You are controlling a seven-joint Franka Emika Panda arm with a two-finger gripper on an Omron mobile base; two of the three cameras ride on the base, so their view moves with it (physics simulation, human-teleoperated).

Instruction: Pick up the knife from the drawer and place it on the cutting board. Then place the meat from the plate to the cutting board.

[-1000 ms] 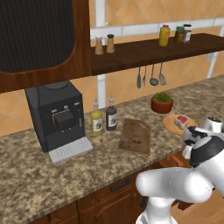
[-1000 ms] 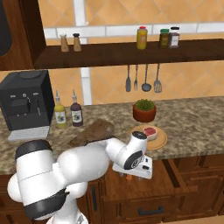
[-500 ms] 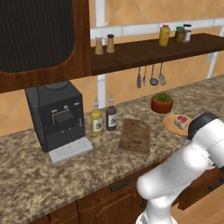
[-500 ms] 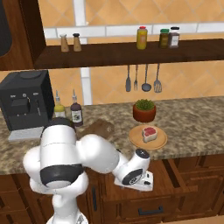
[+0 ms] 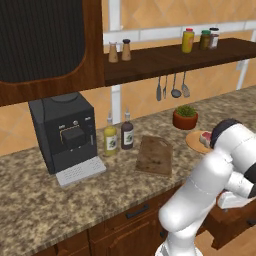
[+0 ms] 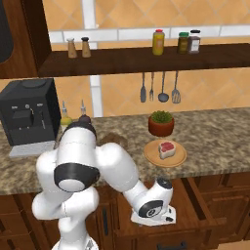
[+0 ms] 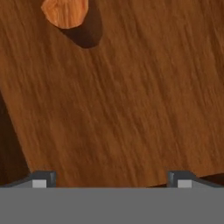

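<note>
My gripper (image 7: 111, 178) is down inside the open drawer (image 6: 197, 202), open, with only bare wood between its fingertips. In the hand view the rounded orange-red handle end of the knife (image 7: 64, 12) lies on the drawer floor (image 7: 131, 100) at the top left, well beyond the fingertips; its blade is out of frame. On the counter the cutting board (image 5: 155, 155) lies bare. To its right the meat (image 6: 166, 148) rests on the round plate (image 6: 178, 158). In the right base view my arm hides most of the cutting board.
A coffee machine (image 5: 65, 131) stands at the counter's left, with two bottles (image 5: 119, 135) beside it. A potted plant (image 6: 161, 122) sits behind the plate. Grey utensils (image 6: 158, 89) hang under the shelf, and jars (image 6: 175, 42) stand on it.
My hand has gone from the counter's edge down into the open drawer, the arm folding lower. The gripper has stayed open. Board, plate and meat have not moved.
</note>
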